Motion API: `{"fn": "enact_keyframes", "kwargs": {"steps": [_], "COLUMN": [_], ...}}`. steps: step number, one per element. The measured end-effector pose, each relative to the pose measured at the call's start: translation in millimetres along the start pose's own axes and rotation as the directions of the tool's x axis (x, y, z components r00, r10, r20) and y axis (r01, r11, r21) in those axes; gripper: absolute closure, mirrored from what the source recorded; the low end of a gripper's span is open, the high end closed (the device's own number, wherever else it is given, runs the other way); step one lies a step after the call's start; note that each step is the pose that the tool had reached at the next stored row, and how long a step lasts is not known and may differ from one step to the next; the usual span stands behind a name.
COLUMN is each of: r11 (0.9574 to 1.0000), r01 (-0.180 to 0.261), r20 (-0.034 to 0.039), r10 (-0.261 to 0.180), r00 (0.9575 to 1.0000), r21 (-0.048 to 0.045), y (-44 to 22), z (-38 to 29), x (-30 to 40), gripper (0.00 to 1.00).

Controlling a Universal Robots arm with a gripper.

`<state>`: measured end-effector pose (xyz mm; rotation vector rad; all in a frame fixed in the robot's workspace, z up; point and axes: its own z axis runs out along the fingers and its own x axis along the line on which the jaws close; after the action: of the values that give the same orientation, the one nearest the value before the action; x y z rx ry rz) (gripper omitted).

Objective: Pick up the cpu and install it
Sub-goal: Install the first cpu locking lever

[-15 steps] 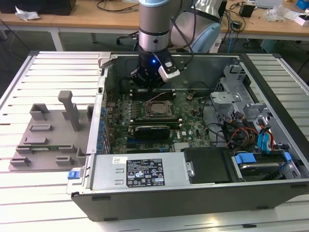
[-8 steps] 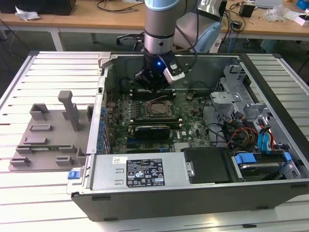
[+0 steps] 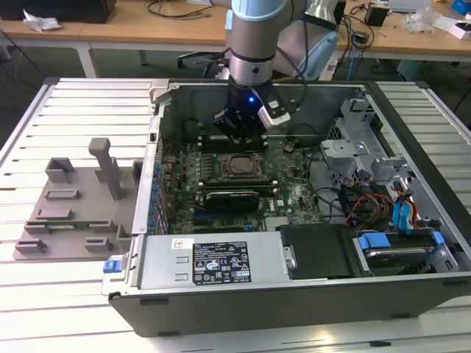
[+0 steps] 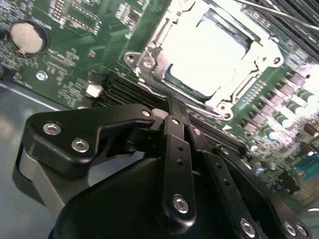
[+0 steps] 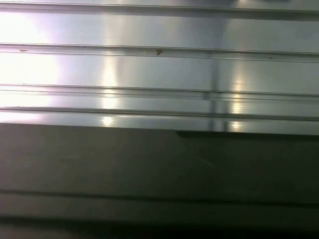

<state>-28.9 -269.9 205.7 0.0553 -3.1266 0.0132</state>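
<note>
Gripper (image 4: 172, 107): fingers drawn together, narrow, nothing visible between tips; hangs inside open computer case (image 3: 243, 301), above motherboard (image 4: 75, 50). Cpu (image 4: 207, 55): seated in socket frame (image 4: 144, 59), just ahead of fingertips, apart from them. Grey fixture tray (image 3: 73, 213): outside case, well away from gripper.

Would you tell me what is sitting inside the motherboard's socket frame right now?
The cpu lies inside the socket frame, its pale top showing. Whatever lies beneath it is covered.
</note>
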Motion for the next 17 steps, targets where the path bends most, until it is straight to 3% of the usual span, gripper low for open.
{"fn": "enact_keyframes", "kwargs": {"steps": [6, 10, 17], "r11": [1.0, 1.0, 1.0], "r01": [0.0, 0.0, 0.004], "r20": [-0.0004, -0.0004, -0.0005], "r10": [0.0, 0.0, -0.004], "r00": [1.0, 1.0, 1.0], "r21": [-0.0002, -0.0003, -0.0014], "y": [-0.6, -3.4, -1.5], "z": [2.5, 2.9, 4.3], "x": [-8.9, -9.0, -11.6], "gripper": [0.89, 0.89, 0.89]}}
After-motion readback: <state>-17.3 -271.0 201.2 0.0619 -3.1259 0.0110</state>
